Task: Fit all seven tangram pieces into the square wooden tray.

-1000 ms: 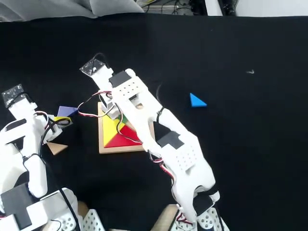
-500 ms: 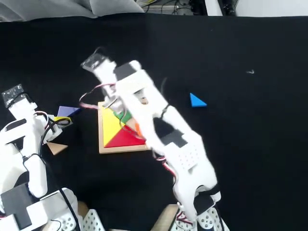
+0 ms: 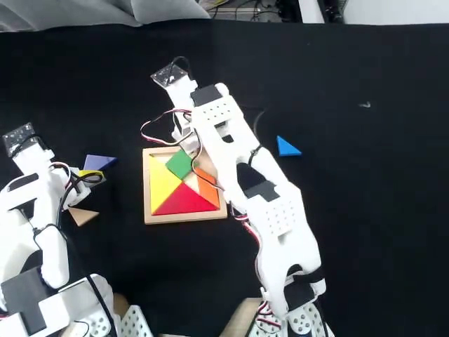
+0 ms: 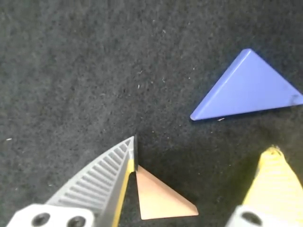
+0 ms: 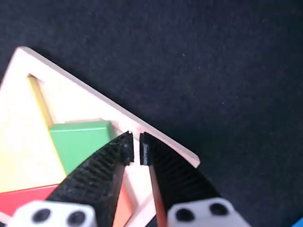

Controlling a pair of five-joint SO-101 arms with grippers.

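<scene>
The left jaws hang spread over a tan triangle [image 4: 158, 201], with a purple triangle [image 4: 246, 87] beside it. The middle tray [image 3: 149, 210] shows four pieces. The right jaws sit pressed together, empty, over its far edge. A blue triangle [image 3: 286, 147] lies on the right. Next, I think, the jaws must grab a loose piece.

A black-clothed table [image 3: 372, 210] has grey fabric [image 3: 84, 12] and tangled cables [image 3: 245, 8] lying beyond its far edge

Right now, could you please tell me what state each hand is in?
Left hand: open, holding nothing.
Right hand: closed, holding nothing.
</scene>
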